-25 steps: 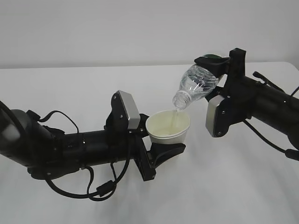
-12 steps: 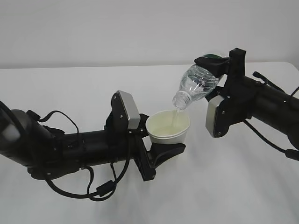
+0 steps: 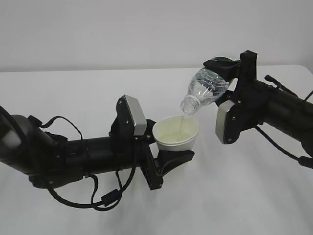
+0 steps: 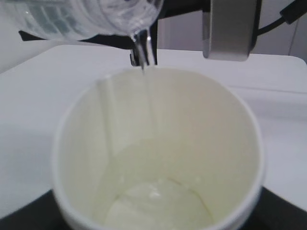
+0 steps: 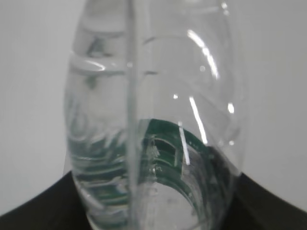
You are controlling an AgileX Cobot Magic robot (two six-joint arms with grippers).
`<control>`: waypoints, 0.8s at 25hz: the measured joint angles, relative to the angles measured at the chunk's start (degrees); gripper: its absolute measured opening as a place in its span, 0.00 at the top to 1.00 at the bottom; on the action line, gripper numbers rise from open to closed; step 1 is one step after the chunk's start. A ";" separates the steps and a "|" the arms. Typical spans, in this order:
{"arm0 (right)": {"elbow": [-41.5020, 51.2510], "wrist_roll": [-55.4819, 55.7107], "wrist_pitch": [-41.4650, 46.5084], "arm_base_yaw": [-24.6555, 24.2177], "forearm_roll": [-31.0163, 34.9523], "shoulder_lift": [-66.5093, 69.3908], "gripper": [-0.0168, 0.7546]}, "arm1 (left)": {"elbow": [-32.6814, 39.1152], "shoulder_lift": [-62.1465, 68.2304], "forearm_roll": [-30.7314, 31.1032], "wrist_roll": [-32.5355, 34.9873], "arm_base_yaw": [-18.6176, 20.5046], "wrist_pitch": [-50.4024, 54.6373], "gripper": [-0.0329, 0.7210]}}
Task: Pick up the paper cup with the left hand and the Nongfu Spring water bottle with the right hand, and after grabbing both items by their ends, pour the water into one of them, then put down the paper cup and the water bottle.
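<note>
White table [image 3: 73, 98] around, nothing between bottle mouth and cup. Left gripper [image 3: 171, 155] clamps paper cup [image 3: 176, 133] at base, upright. Right gripper [image 3: 226, 68] clamps Nongfu Spring water bottle [image 3: 205, 89] at bottom end, neck tilted down, just above cup rim. Water [image 4: 144, 48] streams in.

No text, brand name, number or sign can be read anywhere. The Nongfu Spring water bottle [image 3: 208, 88] carries a dark green label band, seen through the clear plastic in the right wrist view [image 5: 168, 158], but no lettering on it is legible. The paper cup [image 3: 176, 133] is plain white, unprinted.
</note>
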 joint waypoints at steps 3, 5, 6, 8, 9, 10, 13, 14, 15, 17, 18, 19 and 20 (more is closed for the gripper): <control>0.00 -0.10 0.00 0.00 0.00 0.00 0.39 | 0.00 0.00 0.00 0.00 0.00 0.00 0.34; 0.00 -0.10 0.00 0.00 0.00 0.00 0.39 | 0.00 0.00 0.00 0.00 0.00 0.00 0.34; 0.00 -0.10 0.00 0.00 0.00 0.00 0.39 | 0.00 0.00 0.00 0.00 0.00 0.00 0.34; 0.00 -0.23 0.00 0.00 0.00 0.00 0.39 | 0.00 0.00 0.00 0.00 0.00 0.00 0.34; 0.00 -0.34 0.00 0.00 0.00 0.00 0.39 | 0.00 0.00 0.00 0.00 0.00 0.00 0.34; 0.00 -0.64 0.00 0.00 0.00 0.00 0.39 | 0.00 0.00 0.00 0.00 0.00 0.00 0.34; 0.00 -1.05 0.00 0.00 0.00 0.00 0.39 | 0.00 0.00 0.00 0.00 0.00 0.00 0.34; 0.00 -1.14 0.00 0.00 0.00 0.00 0.39 | 0.00 0.00 0.00 0.00 0.00 0.00 0.34; 0.00 -1.18 0.00 0.00 0.00 0.00 0.39 | 0.00 0.00 0.00 0.00 0.00 0.00 0.34; 0.00 -1.27 0.00 0.00 0.00 0.00 0.39 | 0.00 0.00 0.00 0.00 0.00 0.00 0.34; 0.00 -1.27 -0.05 0.00 0.00 0.00 0.39 | 0.00 0.00 0.00 0.00 0.00 0.00 0.34; 0.00 -1.27 -0.05 0.00 0.00 0.00 0.39 | 0.00 0.00 0.00 0.00 0.00 0.00 0.34; 0.00 -1.27 -0.05 0.00 0.00 0.00 0.39 | 0.00 0.00 0.00 0.00 0.00 0.00 0.34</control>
